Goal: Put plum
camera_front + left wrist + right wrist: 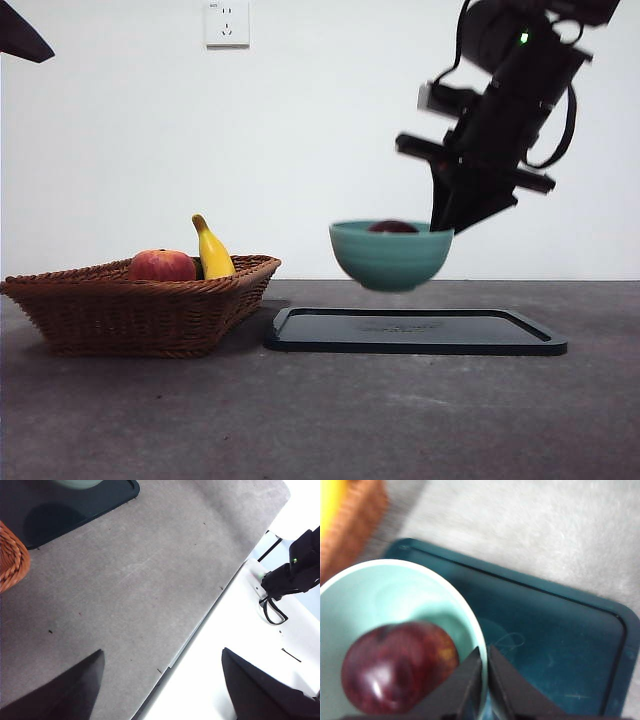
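Note:
A dark maroon plum (397, 667) lies inside a teal bowl (380, 595). My right gripper (484, 662) is shut on the bowl's rim and holds the bowl in the air. In the front view the bowl (390, 257) hangs a little above the dark tray (415, 331), with the plum's top (393, 227) just showing over the rim and the right gripper (445, 225) at its right edge. My left gripper (160, 675) is open and empty, over the table's edge away from the bowl.
A wicker basket (140, 305) stands left of the tray, holding a red apple (162, 265) and a yellow banana (212, 250). The basket's edge (10, 560) and a tray corner (75, 505) show in the left wrist view. A wall socket (226, 22) is behind.

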Robot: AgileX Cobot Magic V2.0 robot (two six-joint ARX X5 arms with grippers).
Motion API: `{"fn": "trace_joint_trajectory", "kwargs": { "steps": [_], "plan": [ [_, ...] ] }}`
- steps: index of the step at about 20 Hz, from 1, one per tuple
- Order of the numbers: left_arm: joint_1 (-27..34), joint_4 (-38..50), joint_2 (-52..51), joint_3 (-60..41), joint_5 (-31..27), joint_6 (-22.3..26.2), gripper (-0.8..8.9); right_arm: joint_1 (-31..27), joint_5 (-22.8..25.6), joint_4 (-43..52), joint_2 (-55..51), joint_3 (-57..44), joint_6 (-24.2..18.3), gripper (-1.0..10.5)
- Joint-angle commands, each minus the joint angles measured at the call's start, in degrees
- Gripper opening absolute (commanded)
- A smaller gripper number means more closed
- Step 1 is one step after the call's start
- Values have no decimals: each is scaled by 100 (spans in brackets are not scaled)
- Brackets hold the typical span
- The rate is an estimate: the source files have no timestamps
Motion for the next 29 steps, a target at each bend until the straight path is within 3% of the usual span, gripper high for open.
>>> {"fn": "trace_joint_trajectory", "kwargs": {
  "steps": [1,11,14,16,22,25,29],
  "plan": [
    [-26,35,33,61,20,63,374,-24,-17,173,304,144,-50,11],
    [-26,37,35,61,20,66,374,-48,-33,258,741,140,-85,19],
    [-26,37,35,61,17,66,374,-48,-33,271,734,144,50,165],
    [-26,37,35,61,17,66,374,-50,-11,153,647,175,107,168],
    [-26,39,35,61,17,92,374,-48,-109,-221,-778,175,24,168],
    [-26,39,35,61,17,107,374,-44,-439,-817,-1773,175,-136,168],
    [-26,39,35,61,20,107,374,-44,-431,-1838,-2841,173,-487,168]
  ]
}}
